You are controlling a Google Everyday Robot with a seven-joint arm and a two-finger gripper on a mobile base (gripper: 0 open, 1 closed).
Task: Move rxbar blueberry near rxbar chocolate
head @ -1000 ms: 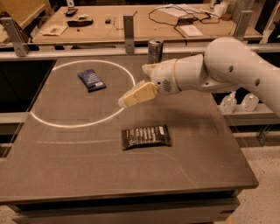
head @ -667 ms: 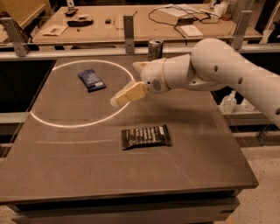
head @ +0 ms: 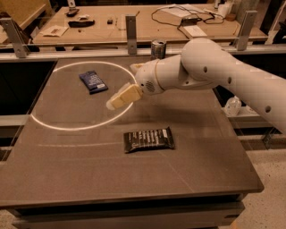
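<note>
Navy-blue flat rxbar blueberry wrapper (head: 93, 82) lies untouched, ten o'clock of the black white-lettered rxbar chocolate wrapper (head: 149, 139); cream gripper (head: 120, 98), spread wide, has swung to its four o'clock, pickup pending.

We log a dark table top (head: 201, 170) with a white ring (head: 67, 128) marked on its 10 o'clock quarter. A metal can (head: 158, 48) stands upright at the table's 12 o'clock edge. The gripper (head: 121, 98) hangs at the ring's 3 o'clock rim, well apart from the can. Past 12 o'clock we note a wooden bench (head: 147, 31) carrying cables (head: 178, 13) and a paper (head: 193, 30), with metal posts (head: 131, 27) in front.
</note>
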